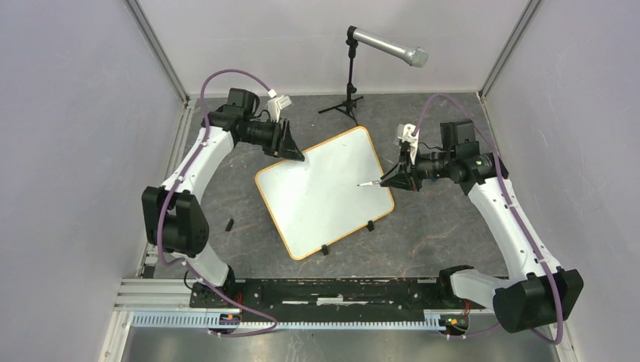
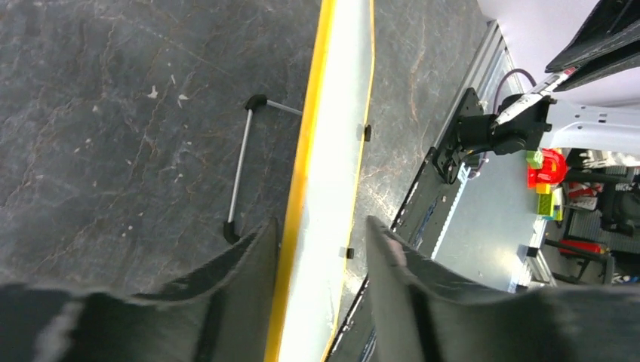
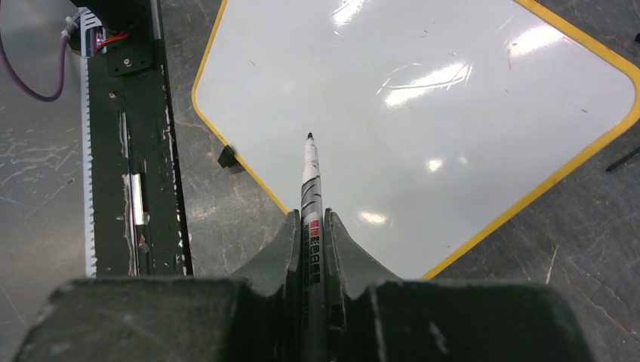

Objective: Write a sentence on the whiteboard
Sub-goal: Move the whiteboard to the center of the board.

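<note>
Whiteboard (image 1: 324, 192) sat on the table (image 1: 453, 226) between the arms, turned at an angle, glossy white face up, orange rim. Left gripper (image 2: 321, 223) straddled its far-left edge, jaws apart with a gap on either side, not gripping. Right gripper (image 3: 310, 215) was clamped on a marker (image 3: 310, 188), bare tip over the board's right half; couldn't tell whether it touched. Mic (image 1: 389, 47) stood behind.
</note>
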Robot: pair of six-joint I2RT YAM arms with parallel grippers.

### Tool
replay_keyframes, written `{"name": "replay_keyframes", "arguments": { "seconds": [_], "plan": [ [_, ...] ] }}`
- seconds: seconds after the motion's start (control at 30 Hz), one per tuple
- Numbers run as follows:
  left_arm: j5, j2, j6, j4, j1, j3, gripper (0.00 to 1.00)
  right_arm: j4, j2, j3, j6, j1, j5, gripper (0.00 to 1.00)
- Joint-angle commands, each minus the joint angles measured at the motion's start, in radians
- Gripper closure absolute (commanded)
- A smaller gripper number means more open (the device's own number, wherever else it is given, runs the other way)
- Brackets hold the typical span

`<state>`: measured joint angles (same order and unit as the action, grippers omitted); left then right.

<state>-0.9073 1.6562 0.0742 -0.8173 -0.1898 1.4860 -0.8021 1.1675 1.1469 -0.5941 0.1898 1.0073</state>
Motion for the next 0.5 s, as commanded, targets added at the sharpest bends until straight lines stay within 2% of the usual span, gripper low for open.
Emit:
{"name": "replay_keyframes", "arguments": {
  "seconds": [0.0,0.2,0.47],
  "plan": [
    [-0.060,-0.004,-0.039,0.079,-0.031,-0.012,0.54,0.034,-0.035,-0.013,0.027,0.037,0.007,1.00],
    [-0.096,0.017,-0.032,0.077,-0.060,-0.030,0.82,0.070,-0.014,-0.011,0.047,0.103,-0.009,1.00],
    [-0.129,0.094,-0.015,0.055,-0.130,-0.011,0.97,0.169,0.022,-0.013,0.109,0.197,-0.047,1.00]
  ]
}}
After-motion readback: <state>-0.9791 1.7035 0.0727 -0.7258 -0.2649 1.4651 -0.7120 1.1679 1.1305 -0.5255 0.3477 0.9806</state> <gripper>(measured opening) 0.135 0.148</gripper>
